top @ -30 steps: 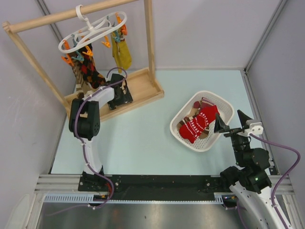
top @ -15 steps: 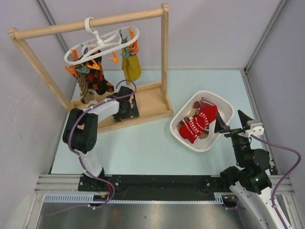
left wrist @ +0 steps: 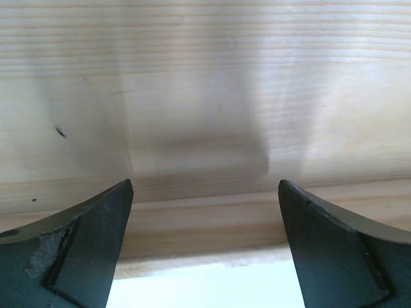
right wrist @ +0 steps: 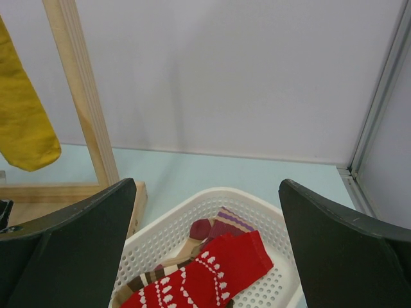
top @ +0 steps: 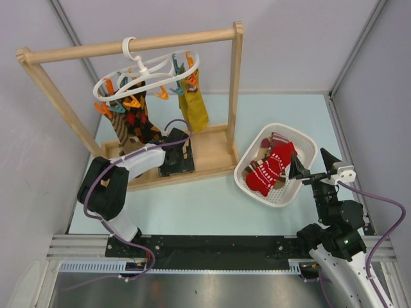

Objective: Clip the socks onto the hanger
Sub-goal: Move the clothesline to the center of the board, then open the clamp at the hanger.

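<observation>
The white oval hanger with orange and teal pegs hangs by its hook from the wooden rail. A red sock with a white pattern lies in the white basket on top of a brown sock with cream stripes. Both show in the right wrist view, red sock over brown sock. My right gripper hovers open just right of the basket, nothing between its fingers. My left gripper is down on the rack's wooden base, open, its jaws wide apart.
The wooden rail frame stands at the back left; its base's right end meets the white perforated basket. A mustard sock and a black diamond-patterned sock hang from the hanger. A grey wall runs along the right.
The wooden frame with the hanger has slid to the right, my left gripper moving with its base. The basket has been nudged slightly right. The right arm has not moved.
</observation>
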You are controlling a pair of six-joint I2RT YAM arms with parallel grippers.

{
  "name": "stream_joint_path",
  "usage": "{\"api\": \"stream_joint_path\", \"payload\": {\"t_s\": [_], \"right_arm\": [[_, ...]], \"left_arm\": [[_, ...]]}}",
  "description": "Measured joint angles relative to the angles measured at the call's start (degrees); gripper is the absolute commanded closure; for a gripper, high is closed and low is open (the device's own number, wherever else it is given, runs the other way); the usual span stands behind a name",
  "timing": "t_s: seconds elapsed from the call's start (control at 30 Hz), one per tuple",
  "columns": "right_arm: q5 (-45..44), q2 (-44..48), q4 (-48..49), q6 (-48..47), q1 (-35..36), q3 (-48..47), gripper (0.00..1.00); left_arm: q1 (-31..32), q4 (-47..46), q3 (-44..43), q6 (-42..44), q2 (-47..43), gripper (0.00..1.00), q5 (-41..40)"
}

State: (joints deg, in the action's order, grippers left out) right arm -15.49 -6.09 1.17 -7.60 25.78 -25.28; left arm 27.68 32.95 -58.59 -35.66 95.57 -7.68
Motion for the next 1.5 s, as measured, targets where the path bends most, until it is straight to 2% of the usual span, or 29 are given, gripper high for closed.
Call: {"api": "stream_joint_path", "payload": {"t_s": [0.33,0.63,0.8,1.07,1.27,1.5], "right_arm": [[0.37,0.04,-0.02,-0.04,0.0,0.0,0.0],[0.59,0.0,-0.04,-0.24,0.0,0.0,0.0],[0.59,-0.33,-0.02,-0.7,0.0,0.0,0.0],[0.57,-2.01,-0.07,-1.33,0.0,0.0,0.0],[0.57,-3.52,-0.33,-1.55,0.0,0.0,0.0],[0.52,-3.65,-0.48,-1.73,-0.02,0.0,0.0]], "left_arm": [[2.43,1.7,1.31,-1.84,-6.75,0.0,0.39],[4.04,0.11,2.4,-1.92,-8.2,0.0,-0.83],[6.1,2.43,2.51,-2.62,-12.74,0.0,-1.2],[10.47,3.78,8.35,-4.44,-27.45,0.0,-3.08],[14.78,2.21,15.13,-4.39,-44.59,0.0,-7.15],[14.95,2.58,15.61,-4.15,-62.34,0.0,-12.74]]}}
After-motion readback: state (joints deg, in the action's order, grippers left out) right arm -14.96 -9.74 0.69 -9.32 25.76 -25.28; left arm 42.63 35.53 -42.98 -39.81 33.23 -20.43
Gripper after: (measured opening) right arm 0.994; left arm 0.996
